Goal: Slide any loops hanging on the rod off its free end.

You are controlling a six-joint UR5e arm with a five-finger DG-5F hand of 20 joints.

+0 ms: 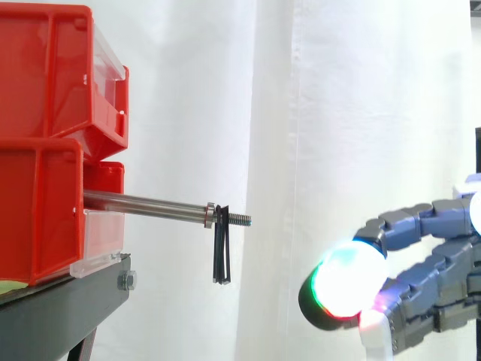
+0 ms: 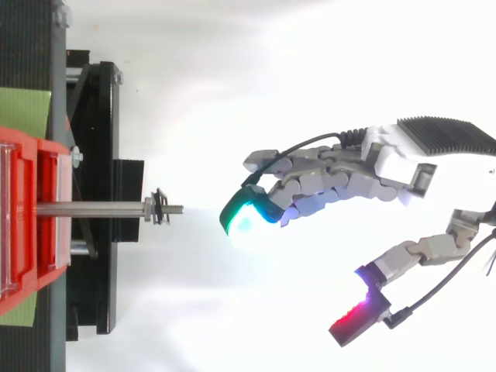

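A steel rod (image 1: 143,203) sticks out level to the right from the red bins; its threaded free end points at my hand. Two thin black loops hang from the rod just past a nut, close to the free end, and from above these loops are a short dark bar across the rod (image 2: 89,208). My hand (image 2: 333,182) is off to the right of the free end, apart from it, and a little lower in the side view (image 1: 428,263). Its fingers reach toward the rod, gently bent, with the thumb spread away. It is open and holds nothing.
Stacked red bins (image 1: 45,150) stand on a black stand (image 1: 60,308) at the left. A white curtain hangs behind. Open space lies between the rod's tip and my fingertips (image 2: 246,217).
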